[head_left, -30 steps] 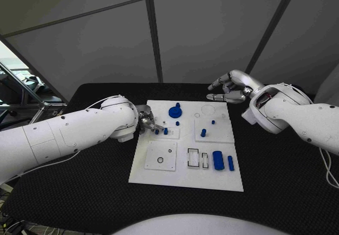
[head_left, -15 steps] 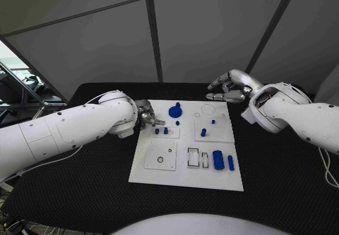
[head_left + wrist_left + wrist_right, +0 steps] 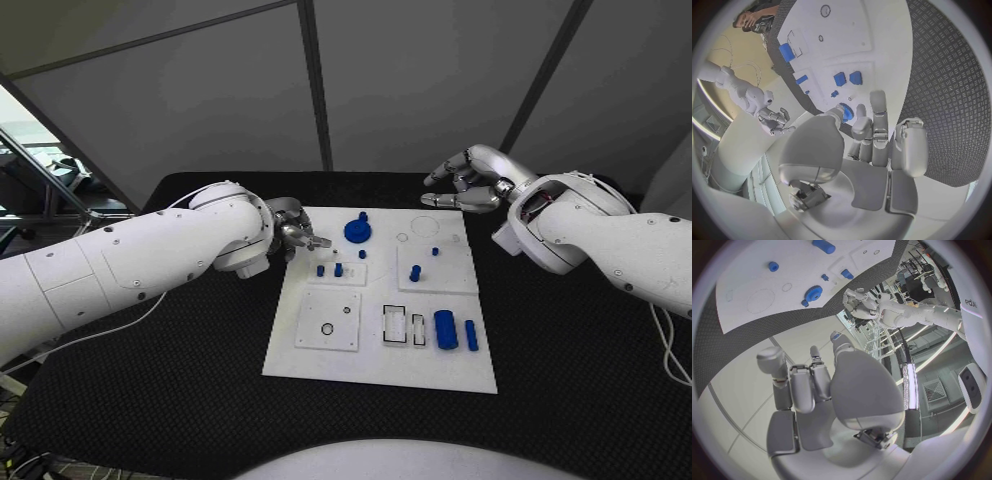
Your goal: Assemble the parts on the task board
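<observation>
Left hand (image 3: 299, 236) empty, fingers apart, at board (image 3: 378, 355) upper-left edge beside blue gear (image 3: 358, 229). Right hand (image 3: 469, 183) curled part open, empty, upper right. Risked knocking nearby pegs (image 3: 329, 268) loose on reach.

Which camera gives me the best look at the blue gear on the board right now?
Head view: the blue gear lies unobstructed on the task board. In the left wrist view fingers partly hide it; the right wrist view shows it small, near the board's edge.
</observation>
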